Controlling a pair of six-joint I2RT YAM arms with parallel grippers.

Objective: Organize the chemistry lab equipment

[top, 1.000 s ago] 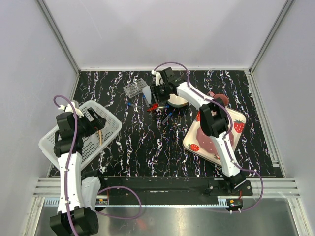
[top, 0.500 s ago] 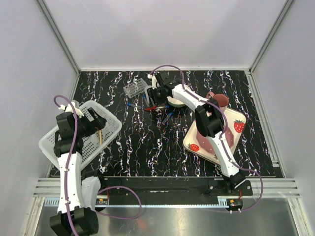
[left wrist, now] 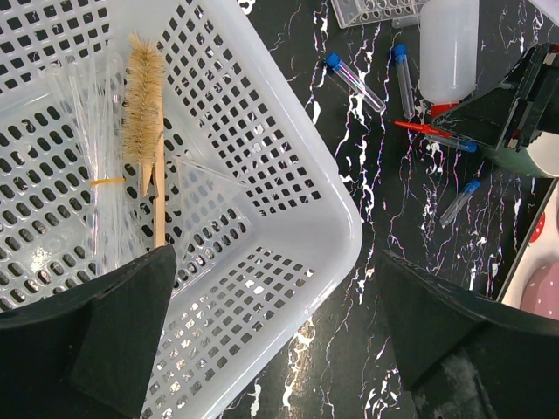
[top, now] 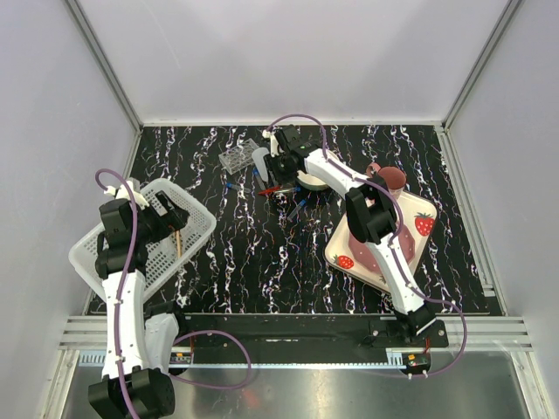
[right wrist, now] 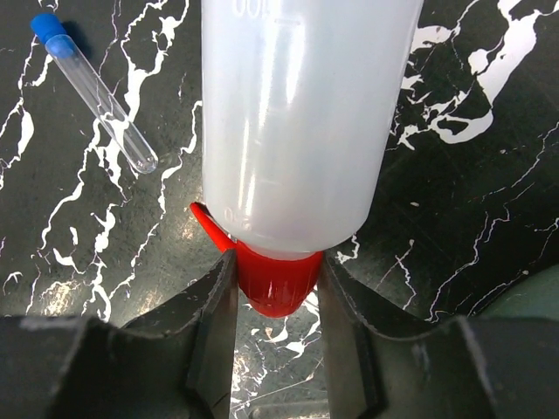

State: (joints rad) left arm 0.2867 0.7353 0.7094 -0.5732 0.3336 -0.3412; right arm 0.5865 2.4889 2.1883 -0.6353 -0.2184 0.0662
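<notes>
Low in the right wrist view, the right gripper's (right wrist: 276, 301) fingers (right wrist: 214, 349) press on either side of the red cap (right wrist: 278, 281) of the white squeeze bottle (right wrist: 297, 122), which reads as a grip on the cap alone. The translucent body runs away up the frame, and the thin red spout (right wrist: 208, 225) juts out just beside one finger. In the top view the bottle sits upper centre, between the clear tube rack (top: 238, 159) and the yellow-rimmed bowl (top: 314, 182). A blue-capped tube (right wrist: 96, 87) lies loose on the marbled table (right wrist: 472, 175) at upper left. Far left, the left gripper (left wrist: 279, 349) hangs spread wide and empty over the white basket (left wrist: 342, 229), which holds a bottle brush (left wrist: 144, 105) and banded pipettes (left wrist: 105, 183). The danger, I judge, is the hold: a round, slick cap could twist or slide out, the body could swing and knock tubes rolling, or the spout could snag.
</notes>
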